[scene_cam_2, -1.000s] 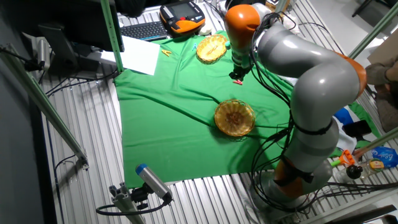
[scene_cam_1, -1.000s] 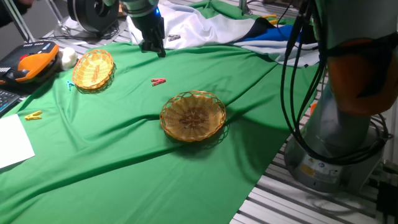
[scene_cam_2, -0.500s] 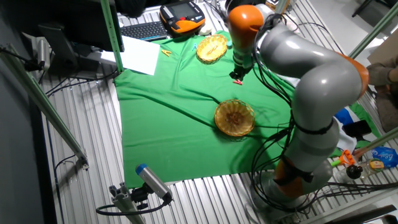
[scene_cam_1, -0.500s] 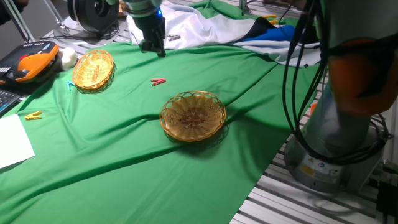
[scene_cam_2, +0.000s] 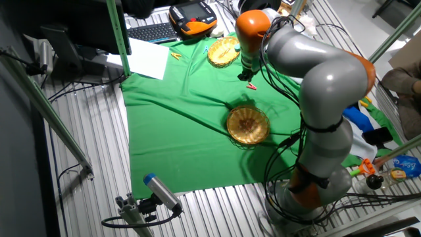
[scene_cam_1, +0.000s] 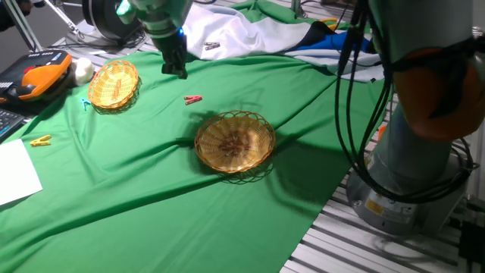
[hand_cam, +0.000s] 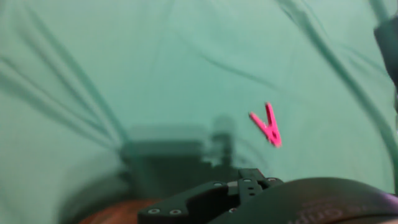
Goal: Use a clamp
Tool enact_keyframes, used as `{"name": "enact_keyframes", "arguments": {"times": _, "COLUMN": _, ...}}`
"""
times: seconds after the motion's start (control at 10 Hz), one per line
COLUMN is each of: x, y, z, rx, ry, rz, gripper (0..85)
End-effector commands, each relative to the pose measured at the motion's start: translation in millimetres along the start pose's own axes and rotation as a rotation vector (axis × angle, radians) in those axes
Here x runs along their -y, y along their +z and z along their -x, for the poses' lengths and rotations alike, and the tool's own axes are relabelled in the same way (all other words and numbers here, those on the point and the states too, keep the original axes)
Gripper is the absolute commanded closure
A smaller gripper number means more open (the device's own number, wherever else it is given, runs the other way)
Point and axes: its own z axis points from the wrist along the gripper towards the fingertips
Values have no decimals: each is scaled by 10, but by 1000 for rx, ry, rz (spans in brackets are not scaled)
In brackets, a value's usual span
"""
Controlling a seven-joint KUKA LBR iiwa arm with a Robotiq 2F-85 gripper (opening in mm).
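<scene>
Lay flat on the green cloth [scene_cam_1: 151, 174], the clamp [scene_cam_1: 193, 99], between the two wicker baskets and apart from both. Hung above the cloth just beyond the clamp, on the side away from the near basket [scene_cam_1: 236, 142], the gripper [scene_cam_1: 176, 70], touching nothing. Its fingers stood pressed together, though hard to see: small and dark in both fixed views, and only at the bottom edge of the hand view.

Risked, from there: a descent off to one side of the clamp, with fingers landing on cloth and bunching a fold instead of catching the clip. Risked also a nudge that skated so light a thing across the fabric, or a pinch on the wrong end.

Showed only in the hand view: the clamp [hand_cam: 268, 126] as an open V, off-centre to the right, with the hand's shadow beside it. Showed only in the fixed views: the far basket [scene_cam_1: 114, 84], the yellow clip [scene_cam_1: 40, 140] well away from the clamp, and the arm's reach [scene_cam_2: 309, 59] over the table.
</scene>
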Motion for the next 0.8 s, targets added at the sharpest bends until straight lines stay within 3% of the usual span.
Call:
{"name": "enact_keyframes", "arguments": {"times": 0.0, "x": 73, "y": 139, "z": 143, "rx": 0, "ry": -21, "rz": 3, "gripper": 850}}
{"name": "enact_keyframes", "arguments": {"times": 0.3, "x": 197, "y": 336, "z": 242, "rx": 4, "ry": -44, "rz": 29, "gripper": 850}}
{"name": "enact_keyframes", "arguments": {"times": 0.5, "x": 201, "y": 442, "z": 260, "rx": 5, "ry": -79, "rz": 21, "gripper": 850}}
{"name": "enact_keyframes", "arguments": {"times": 0.7, "x": 284, "y": 630, "z": 248, "rx": 31, "ry": -98, "rz": 48, "gripper": 850}}
